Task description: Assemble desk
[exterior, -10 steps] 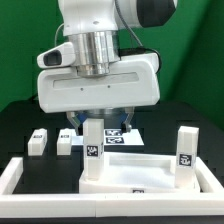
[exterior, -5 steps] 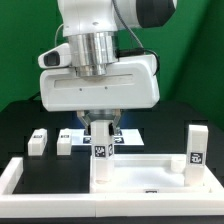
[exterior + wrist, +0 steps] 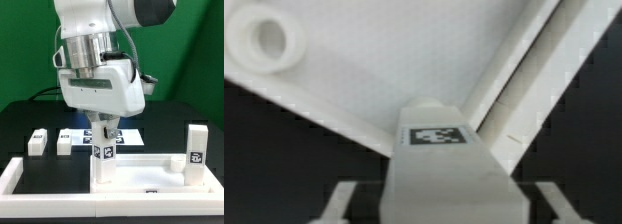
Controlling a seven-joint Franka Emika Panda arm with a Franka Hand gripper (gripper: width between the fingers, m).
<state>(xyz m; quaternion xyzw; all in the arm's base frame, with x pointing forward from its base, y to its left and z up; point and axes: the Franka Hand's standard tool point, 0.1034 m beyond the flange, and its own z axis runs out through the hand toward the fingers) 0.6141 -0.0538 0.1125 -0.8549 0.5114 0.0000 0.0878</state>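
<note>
Nearest, along the tabletop's front edge: the low white border rail (image 3: 20,178). Inside it, lying flat, the tabletop (image 3: 150,172). At its end on the exterior view's left, by a corner, upright: the held leg (image 3: 101,162), clamped near its top by the gripper (image 3: 103,128), jaws drawn in narrow on two opposite sides, fingers (image 3: 342,200) flanking it in the wrist view. Cannot tell whether seated in a hole or only resting on the panel. One open screw hole (image 3: 263,40) lying apart from it. At the opposite end, upright, the standing leg (image 3: 197,146). Beyond the far edge, off the left corner, two loose legs (image 3: 38,140); farther along, the marker board (image 3: 124,137).

Risks, as a judgement:
- jamming or tipping, if turned off-axis
- slipping in the pads, given so high a grip
- dragging the tabletop round against the rail

Labels: black-and-white square tags on the legs and the marker board. No readable writing, no brand.
</note>
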